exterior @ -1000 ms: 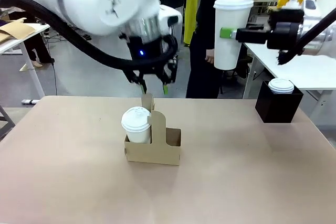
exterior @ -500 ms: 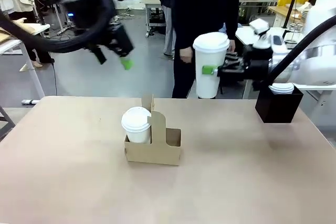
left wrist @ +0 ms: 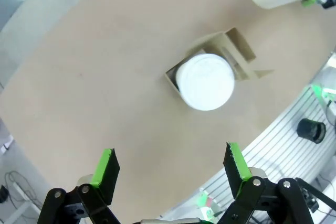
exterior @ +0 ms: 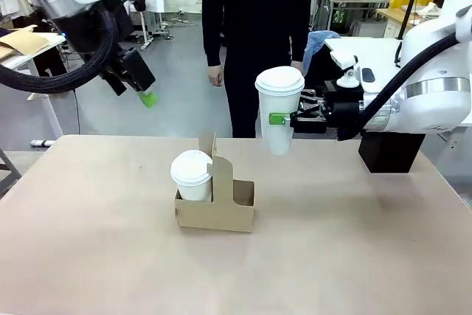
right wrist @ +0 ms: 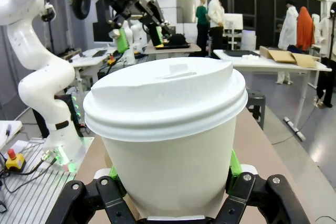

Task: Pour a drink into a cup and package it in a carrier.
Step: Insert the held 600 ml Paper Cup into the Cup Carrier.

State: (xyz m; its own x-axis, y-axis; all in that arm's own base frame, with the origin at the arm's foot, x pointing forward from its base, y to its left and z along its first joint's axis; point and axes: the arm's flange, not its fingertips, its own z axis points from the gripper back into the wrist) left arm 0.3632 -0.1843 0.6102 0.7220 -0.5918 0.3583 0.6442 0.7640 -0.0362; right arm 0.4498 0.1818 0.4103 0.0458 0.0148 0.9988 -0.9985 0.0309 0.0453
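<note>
Right gripper (exterior: 289,119) clamped on a lidded cup (exterior: 279,108), held upright in the air, up and to the right of the carrier (exterior: 215,201) and clear of it. From the right wrist, green pads (right wrist: 234,162) pressed against both sides of the cup (right wrist: 169,129). Left gripper (exterior: 140,88) high and well left of the carrier, jaws apart, empty. Below its fingers (left wrist: 235,163), the carrier (left wrist: 231,59) with a second lidded cup (left wrist: 205,81) seated in one slot. On the table (exterior: 110,256): carrier mid-table, other slot vacant. Behind the carrier, a person (exterior: 258,27) standing.
</note>
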